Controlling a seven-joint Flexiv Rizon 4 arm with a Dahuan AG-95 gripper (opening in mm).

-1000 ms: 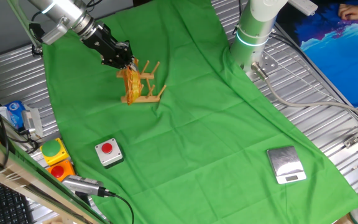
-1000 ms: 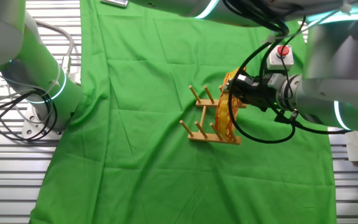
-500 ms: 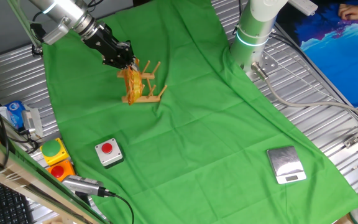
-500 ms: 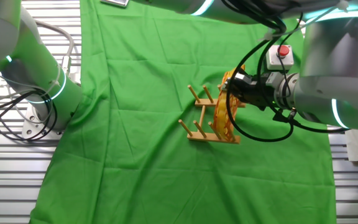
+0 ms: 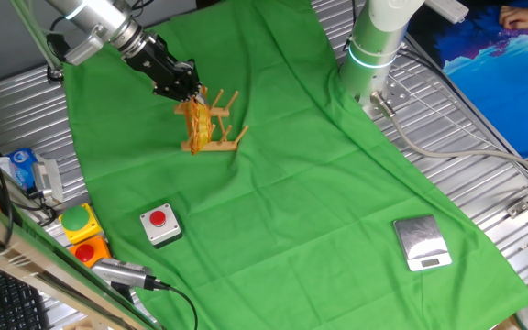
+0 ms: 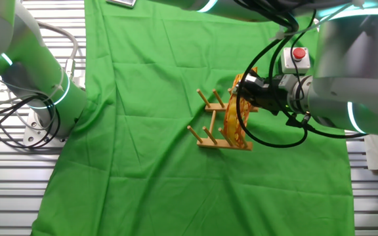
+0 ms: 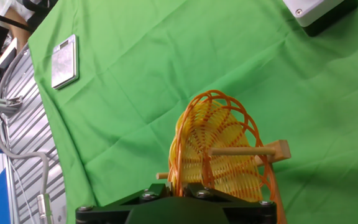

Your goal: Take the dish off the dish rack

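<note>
My gripper (image 5: 183, 89) pinches the dish (image 5: 196, 123), upright in the dish rack (image 5: 214, 131) on green cloth (image 5: 319, 183); grey button box (image 5: 160, 225) at seven o'clock.

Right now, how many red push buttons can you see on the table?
2. One sits on a grey box on the green cloth, near the front edge. The other is on an orange box at the table's corner, beside a yellow box. Others may be hidden.

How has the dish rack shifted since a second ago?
Yes. In the other fixed view the dish rack has slid slightly left and up, away from the grey box with the red button, dragged with the dish.
</note>
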